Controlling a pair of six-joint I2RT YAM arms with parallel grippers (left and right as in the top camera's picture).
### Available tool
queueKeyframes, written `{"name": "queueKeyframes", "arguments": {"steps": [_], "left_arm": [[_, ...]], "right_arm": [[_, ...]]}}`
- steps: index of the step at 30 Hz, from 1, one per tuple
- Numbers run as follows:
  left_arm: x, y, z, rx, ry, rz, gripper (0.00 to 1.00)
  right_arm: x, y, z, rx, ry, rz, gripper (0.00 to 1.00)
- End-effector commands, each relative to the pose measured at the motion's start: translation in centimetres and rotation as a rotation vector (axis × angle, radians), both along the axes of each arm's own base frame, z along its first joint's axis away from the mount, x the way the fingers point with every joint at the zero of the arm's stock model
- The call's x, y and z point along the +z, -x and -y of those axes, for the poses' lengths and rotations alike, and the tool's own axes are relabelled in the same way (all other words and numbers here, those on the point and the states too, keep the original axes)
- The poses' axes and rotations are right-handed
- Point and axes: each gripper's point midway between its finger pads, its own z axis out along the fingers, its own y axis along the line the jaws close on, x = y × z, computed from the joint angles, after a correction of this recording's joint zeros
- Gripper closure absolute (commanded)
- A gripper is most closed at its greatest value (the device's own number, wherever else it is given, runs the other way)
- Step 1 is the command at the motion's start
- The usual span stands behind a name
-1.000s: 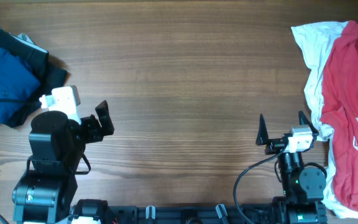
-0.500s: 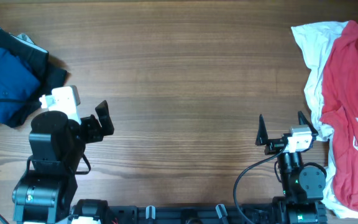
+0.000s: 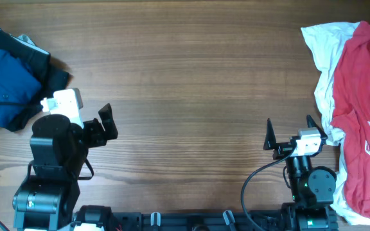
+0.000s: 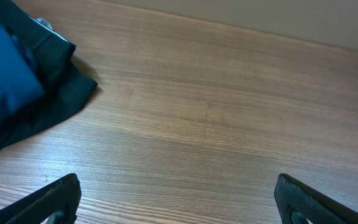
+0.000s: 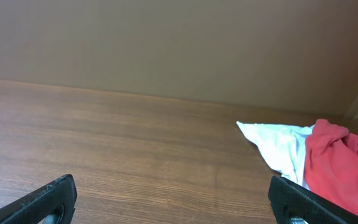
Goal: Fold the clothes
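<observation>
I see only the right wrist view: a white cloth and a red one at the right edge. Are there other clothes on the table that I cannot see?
Observer: Yes. A dark blue shirt lies at the far left of the table, on top of a black garment.
Operator: Is the left gripper holding it?
Observer: No. The left gripper is open and empty, over bare wood, apart from that pile.
Operator: Is the red cloth plain?
Observer: No. From overhead the red shirt shows white print, cut off by the right edge of the picture.
</observation>
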Motion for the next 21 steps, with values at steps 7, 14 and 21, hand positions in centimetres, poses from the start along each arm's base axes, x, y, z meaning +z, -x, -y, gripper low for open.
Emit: {"name": "queueKeyframes", "arguments": {"steps": [7, 14, 21], "left_arm": [[1.1, 0.8, -0.5, 0.023, 0.005, 0.05, 0.0], [0.8, 4.7, -0.6, 0.016, 0.01, 0.05, 0.0], [-6.7, 6.4, 0.3, -0.033, 0.041, 0.035, 0.0]], "right_arm": [[-0.2, 0.0, -0.3, 0.018, 0.003, -0.005, 0.0], [-0.2, 0.0, -0.3, 0.018, 0.003, -0.005, 0.0], [-0.2, 0.0, -0.3, 0.018, 0.003, -0.005, 0.0]]}}
